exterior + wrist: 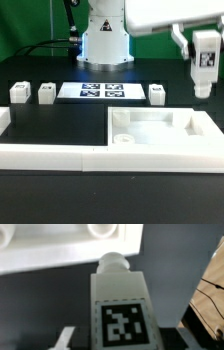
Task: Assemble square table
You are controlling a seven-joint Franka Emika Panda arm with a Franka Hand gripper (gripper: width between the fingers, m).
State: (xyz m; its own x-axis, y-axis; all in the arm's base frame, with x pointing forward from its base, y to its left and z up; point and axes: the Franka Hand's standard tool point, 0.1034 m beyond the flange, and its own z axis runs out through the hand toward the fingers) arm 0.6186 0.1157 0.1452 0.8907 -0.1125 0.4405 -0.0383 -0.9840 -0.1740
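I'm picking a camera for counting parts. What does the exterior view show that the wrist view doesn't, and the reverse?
Only the exterior view: three small white tagged legs loose on the black table, the marker board, the long white border rail and the robot's base. Only the wrist view: a clear look at the rounded peg tipping the held white tagged leg, and a brown surface at the picture's edge. Both: the gripper shut on that leg, and the white square tray-like tabletop with a round corner socket.
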